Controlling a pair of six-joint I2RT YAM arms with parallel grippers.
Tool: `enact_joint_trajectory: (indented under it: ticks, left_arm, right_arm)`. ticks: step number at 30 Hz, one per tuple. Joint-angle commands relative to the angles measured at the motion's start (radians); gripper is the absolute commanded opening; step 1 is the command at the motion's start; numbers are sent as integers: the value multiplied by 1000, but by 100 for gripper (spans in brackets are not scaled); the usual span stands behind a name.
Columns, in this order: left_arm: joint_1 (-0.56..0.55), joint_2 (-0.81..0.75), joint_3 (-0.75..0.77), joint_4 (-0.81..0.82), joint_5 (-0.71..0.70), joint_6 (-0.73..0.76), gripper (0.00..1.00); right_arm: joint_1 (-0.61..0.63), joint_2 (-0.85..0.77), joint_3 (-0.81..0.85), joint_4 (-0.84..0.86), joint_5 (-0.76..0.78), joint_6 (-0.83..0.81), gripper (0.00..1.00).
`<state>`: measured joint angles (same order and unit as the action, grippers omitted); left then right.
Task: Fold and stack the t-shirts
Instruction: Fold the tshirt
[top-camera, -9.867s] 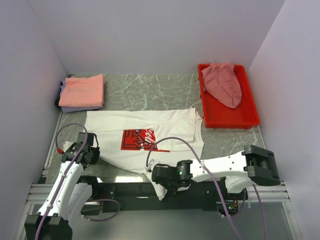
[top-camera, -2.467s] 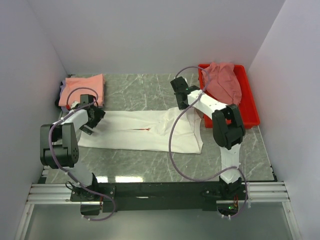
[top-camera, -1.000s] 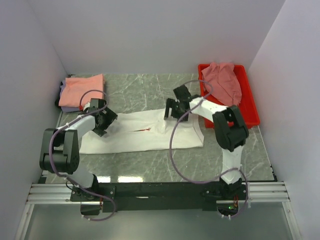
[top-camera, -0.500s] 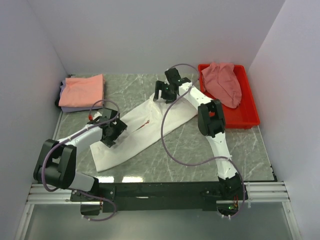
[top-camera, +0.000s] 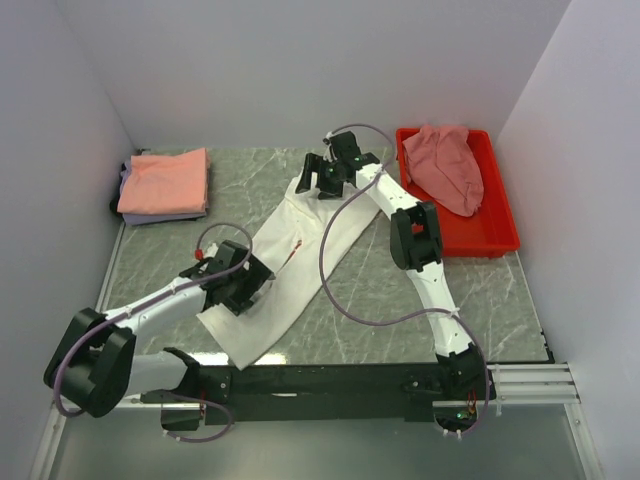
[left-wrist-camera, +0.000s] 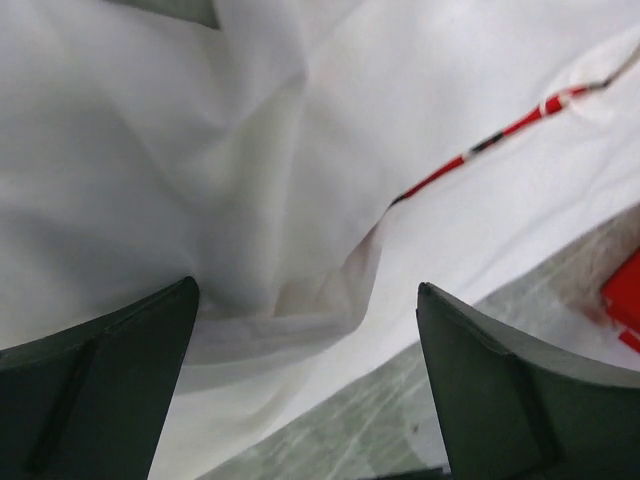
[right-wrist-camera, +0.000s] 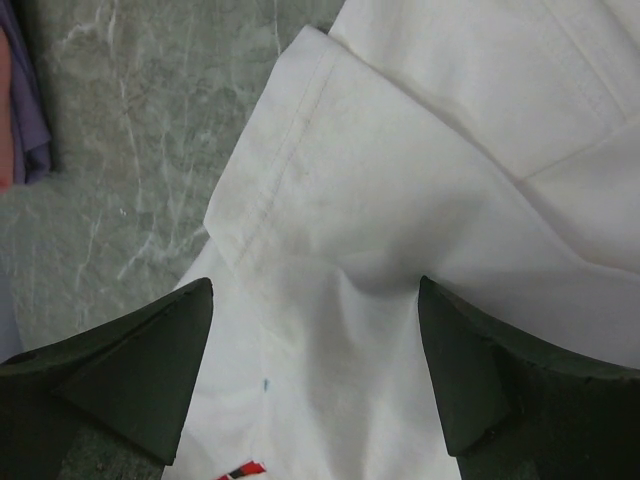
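the white tee (top-camera: 290, 262) is laid as a long folded strip, slantwise across the middle of the table (top-camera: 400, 310), from far centre to near left. its ends are straddled by the left gripper (left-wrist-camera: 305, 290), near, and the right gripper (right-wrist-camera: 315, 285), at a far sleeve, both spread wide with nothing clenched. for the cross fold, both layers are best pinched together at a hem and the edges kept matched. the cloth is thin and limp and is easily dragged into creases on the smooth marbled top. a sliver of red print (left-wrist-camera: 480, 150) is shown at the fold. the salmon tee (top-camera: 165, 180) is folded flat at far left. the pink tee (top-camera: 445, 165) is heaped in the rigid tray (top-camera: 500, 240).
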<state>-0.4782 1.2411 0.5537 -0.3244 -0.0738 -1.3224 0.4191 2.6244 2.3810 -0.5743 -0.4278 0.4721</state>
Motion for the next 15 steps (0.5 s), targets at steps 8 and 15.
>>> enact_joint_trajectory:
  ticks: [8, 15]
  left_arm:
    - [-220, -141, 33, -306, -38, -84, 99]
    - [-249, -229, 244, -611, -286, 12, 99]
  right_arm:
    - [17, -47, 33, -15, -9, -82, 90]
    - [27, -295, -48, -56, 14, -185, 91]
